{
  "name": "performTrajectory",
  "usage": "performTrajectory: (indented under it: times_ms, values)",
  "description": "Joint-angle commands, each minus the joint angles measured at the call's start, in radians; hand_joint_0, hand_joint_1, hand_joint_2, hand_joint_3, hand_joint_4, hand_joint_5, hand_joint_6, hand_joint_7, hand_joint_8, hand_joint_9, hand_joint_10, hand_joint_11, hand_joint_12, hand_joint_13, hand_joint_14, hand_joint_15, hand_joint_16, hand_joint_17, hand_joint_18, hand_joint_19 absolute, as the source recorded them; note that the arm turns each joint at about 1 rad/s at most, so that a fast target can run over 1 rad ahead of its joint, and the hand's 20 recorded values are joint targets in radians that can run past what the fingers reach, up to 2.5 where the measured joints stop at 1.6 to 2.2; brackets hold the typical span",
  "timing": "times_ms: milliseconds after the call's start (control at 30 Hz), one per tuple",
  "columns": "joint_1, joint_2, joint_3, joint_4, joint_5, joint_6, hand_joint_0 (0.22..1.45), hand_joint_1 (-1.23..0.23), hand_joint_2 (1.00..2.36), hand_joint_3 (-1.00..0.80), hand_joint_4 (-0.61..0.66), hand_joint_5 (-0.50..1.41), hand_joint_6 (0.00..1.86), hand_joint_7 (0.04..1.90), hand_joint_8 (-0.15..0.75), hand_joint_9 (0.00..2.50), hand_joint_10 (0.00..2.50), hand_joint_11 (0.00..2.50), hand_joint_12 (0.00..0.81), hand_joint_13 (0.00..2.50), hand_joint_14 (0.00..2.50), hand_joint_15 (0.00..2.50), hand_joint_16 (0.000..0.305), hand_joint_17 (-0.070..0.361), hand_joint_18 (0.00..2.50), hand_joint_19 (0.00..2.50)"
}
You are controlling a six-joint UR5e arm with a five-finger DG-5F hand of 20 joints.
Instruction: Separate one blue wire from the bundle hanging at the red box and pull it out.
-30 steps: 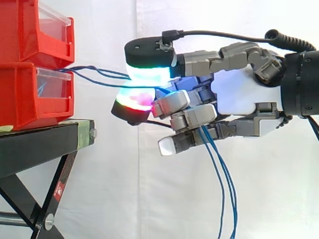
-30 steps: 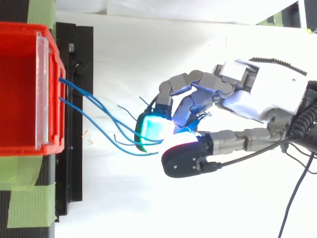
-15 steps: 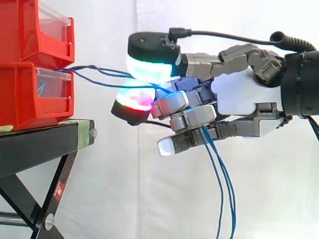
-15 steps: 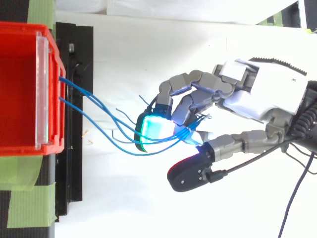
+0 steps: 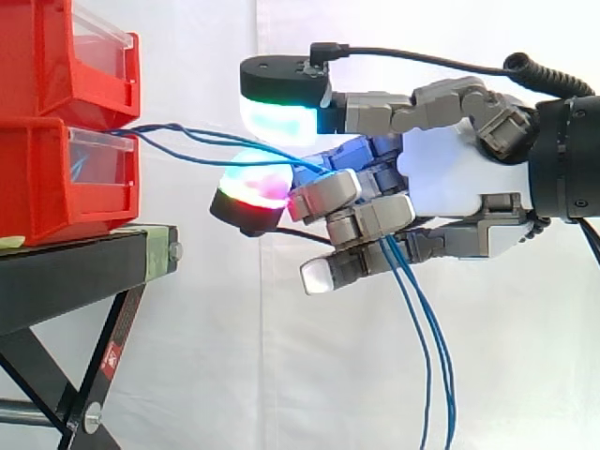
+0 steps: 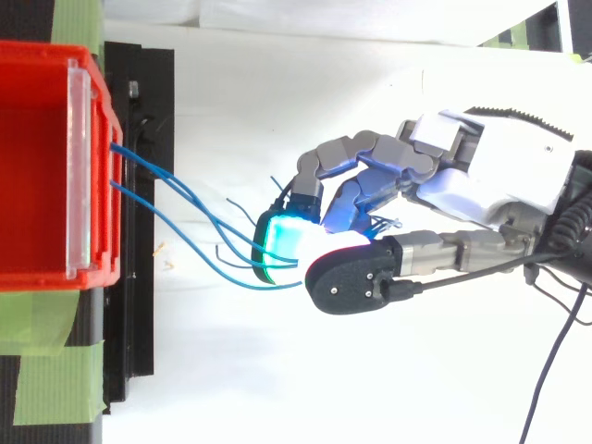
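Observation:
Several thin blue wires (image 5: 187,141) leave the front of the lower red bin (image 5: 56,178) and run right to my hand (image 5: 450,178). They pass under the thumb, go in between the curled fingers and hang down below them (image 5: 427,375). From above, the wires (image 6: 185,208) fan out from the bin (image 6: 37,166) and meet at the glowing fingertips (image 6: 277,245) of the hand (image 6: 490,176). The thumb lies over those fingertips. How many strands the fingers clamp is hidden.
A second red bin (image 5: 66,56) is stacked on the lower one. Both stand on a black stand (image 5: 75,272) with crossed legs, marked with green tape (image 6: 55,398). A white curtain hangs behind, and open space lies between bins and hand.
The thumb swung outward away from the fingertips half a second ago and has come back in over them, slightly higher. The wires shifted a little; the palm stayed put.

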State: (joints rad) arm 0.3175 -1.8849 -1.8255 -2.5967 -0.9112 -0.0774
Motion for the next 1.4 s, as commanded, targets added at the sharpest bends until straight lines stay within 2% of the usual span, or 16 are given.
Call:
performTrajectory:
  times_ms: [0,133,267,467,700,967,1100,1200,1367]
  values:
    - [0.000,0.001,0.000,0.001,0.000,-0.001,0.64,-0.60,1.02,-0.25,0.25,-0.23,0.83,1.01,0.324,0.80,0.83,1.55,0.335,0.93,1.06,1.51,0.037,0.083,0.74,0.87]
    - [0.000,0.000,0.000,0.003,0.000,-0.001,0.64,-0.62,1.02,-0.19,0.25,-0.23,0.83,1.01,0.324,0.81,0.83,1.57,0.333,0.93,1.07,1.50,0.037,0.083,0.74,0.87]
    - [0.000,0.001,0.000,0.000,0.002,0.001,0.66,-0.76,1.03,-0.16,0.25,-0.22,0.83,1.02,0.326,0.80,0.81,1.59,0.332,0.91,1.03,1.55,0.037,0.082,0.73,0.84]
    - [0.000,0.000,0.000,0.003,0.000,-0.001,0.69,-0.89,1.02,-0.25,0.23,-0.23,0.83,1.04,0.321,0.73,0.75,1.63,0.334,0.85,0.99,1.59,0.036,0.082,0.66,0.82]
    - [0.000,0.000,0.000,0.001,0.000,0.001,0.73,-0.95,1.02,-0.31,0.23,-0.24,0.83,1.03,0.321,0.66,0.73,1.63,0.334,0.80,0.98,1.60,0.036,0.081,0.63,0.79]
    - [0.000,0.000,0.000,0.000,0.000,-0.001,0.73,-0.94,1.02,-0.29,0.23,-0.24,0.83,1.03,0.321,0.64,0.72,1.64,0.328,0.78,1.00,1.60,0.036,0.080,0.62,0.79]
    - [0.002,0.000,0.000,0.000,0.000,-0.001,0.68,-0.80,1.02,-0.20,0.24,-0.24,0.83,1.02,0.327,0.68,0.76,1.61,0.326,0.80,1.05,1.59,0.035,0.078,0.63,0.83]
    - [0.000,0.000,0.000,0.000,0.000,-0.001,0.65,-0.77,1.02,-0.16,0.24,-0.24,0.82,1.02,0.325,0.70,0.73,1.61,0.331,0.80,1.07,1.59,0.035,0.078,0.63,0.86]
    - [0.000,0.000,0.000,0.000,0.000,-0.001,0.63,-0.80,1.02,-0.22,0.23,-0.24,0.81,1.04,0.330,0.69,0.67,1.66,0.335,0.77,1.11,1.59,0.036,0.081,0.63,0.87]
